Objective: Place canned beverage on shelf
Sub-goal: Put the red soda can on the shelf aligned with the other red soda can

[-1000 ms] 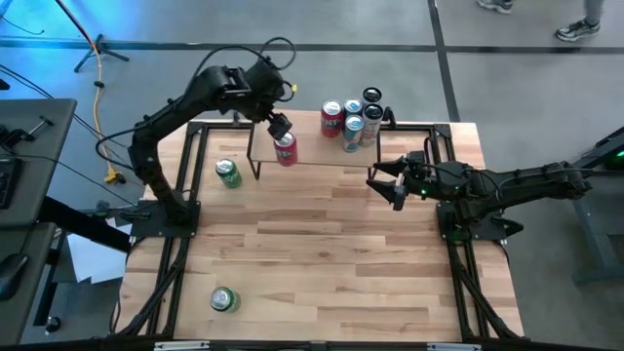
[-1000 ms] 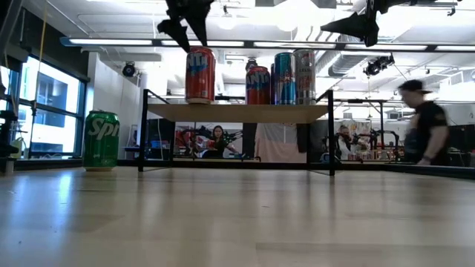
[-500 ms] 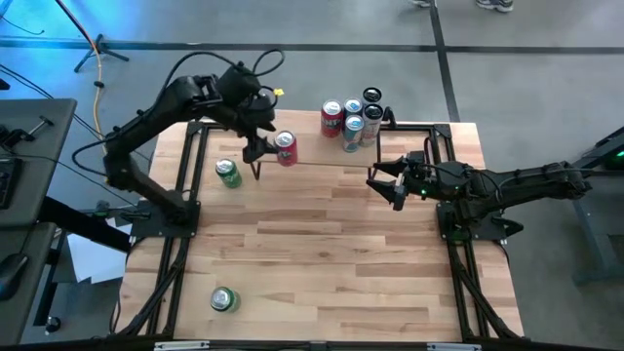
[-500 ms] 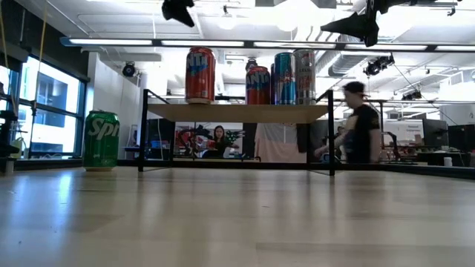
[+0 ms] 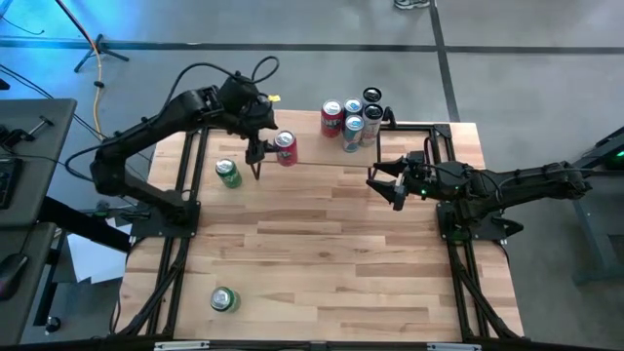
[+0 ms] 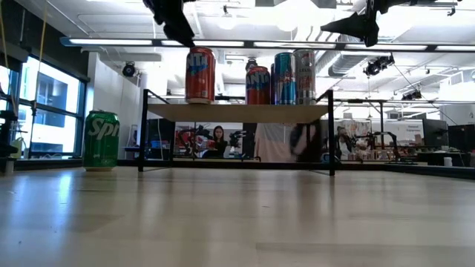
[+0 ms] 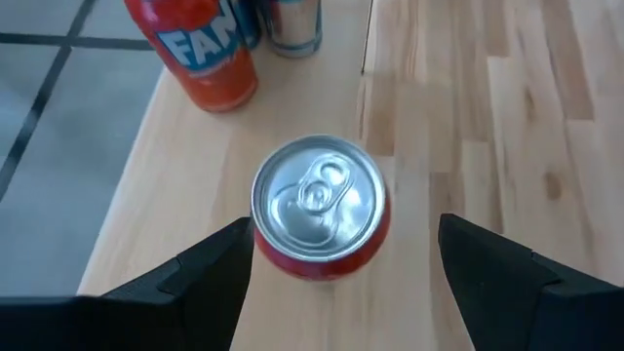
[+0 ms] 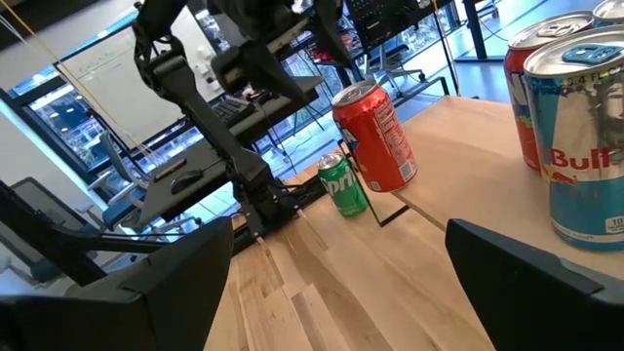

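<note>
Six cans now stand on the shelf [image 5: 312, 146], five bunched at its far right end and the red can [image 5: 285, 148] alone near the left end. That red can is upright and free: my left fingers [image 5: 255, 149] are coming in around it from the side, spread open with the can between them in the wrist view but untouched. I judge this placement not yet done. Two green cans [image 5: 227, 173] wait on the counter [image 5: 322, 244]. My right fingers [image 5: 382, 181] hover open beside the shelf's right end.
</note>
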`<state>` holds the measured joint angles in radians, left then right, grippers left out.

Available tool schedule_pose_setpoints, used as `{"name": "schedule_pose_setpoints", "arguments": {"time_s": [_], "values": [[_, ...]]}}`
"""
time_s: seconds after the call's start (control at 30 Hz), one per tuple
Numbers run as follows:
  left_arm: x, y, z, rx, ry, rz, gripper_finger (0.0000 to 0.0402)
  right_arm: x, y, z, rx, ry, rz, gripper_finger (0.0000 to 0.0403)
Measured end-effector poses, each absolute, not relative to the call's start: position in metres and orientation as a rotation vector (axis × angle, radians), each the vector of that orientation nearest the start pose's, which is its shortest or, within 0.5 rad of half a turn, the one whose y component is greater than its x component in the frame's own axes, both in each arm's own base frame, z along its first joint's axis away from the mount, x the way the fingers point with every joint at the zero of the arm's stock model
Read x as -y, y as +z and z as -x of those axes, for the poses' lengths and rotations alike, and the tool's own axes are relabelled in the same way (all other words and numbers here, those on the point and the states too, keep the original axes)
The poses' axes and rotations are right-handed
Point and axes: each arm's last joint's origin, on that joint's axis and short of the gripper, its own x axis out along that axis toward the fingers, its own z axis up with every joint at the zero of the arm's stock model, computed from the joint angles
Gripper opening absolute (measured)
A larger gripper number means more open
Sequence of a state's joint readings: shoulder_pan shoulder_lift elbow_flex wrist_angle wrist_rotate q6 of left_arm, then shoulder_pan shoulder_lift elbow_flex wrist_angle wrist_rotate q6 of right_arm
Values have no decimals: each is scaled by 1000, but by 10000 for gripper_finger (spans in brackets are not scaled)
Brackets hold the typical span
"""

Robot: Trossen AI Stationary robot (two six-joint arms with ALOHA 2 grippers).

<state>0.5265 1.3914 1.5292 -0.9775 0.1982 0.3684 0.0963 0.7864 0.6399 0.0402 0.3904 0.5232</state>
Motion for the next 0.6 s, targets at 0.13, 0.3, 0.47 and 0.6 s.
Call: {"name": "schedule_pose_setpoints", "arguments": {"time_s": [0.13, 0.3, 0.47, 0.6], "values": [[-138, 380, -240, -834, 153, -82, 284, -6, 304, -179, -24, -314, -493, 360], [-147, 376, -244, -824, 161, -100, 284, -6, 304, -179, -24, -315, -496, 360], [-156, 367, -249, -840, 121, -83, 284, -6, 304, -179, -23, -316, -497, 360], [-163, 358, -254, -856, 99, -54, 284, -6, 304, -179, -20, -328, -495, 360]]}}
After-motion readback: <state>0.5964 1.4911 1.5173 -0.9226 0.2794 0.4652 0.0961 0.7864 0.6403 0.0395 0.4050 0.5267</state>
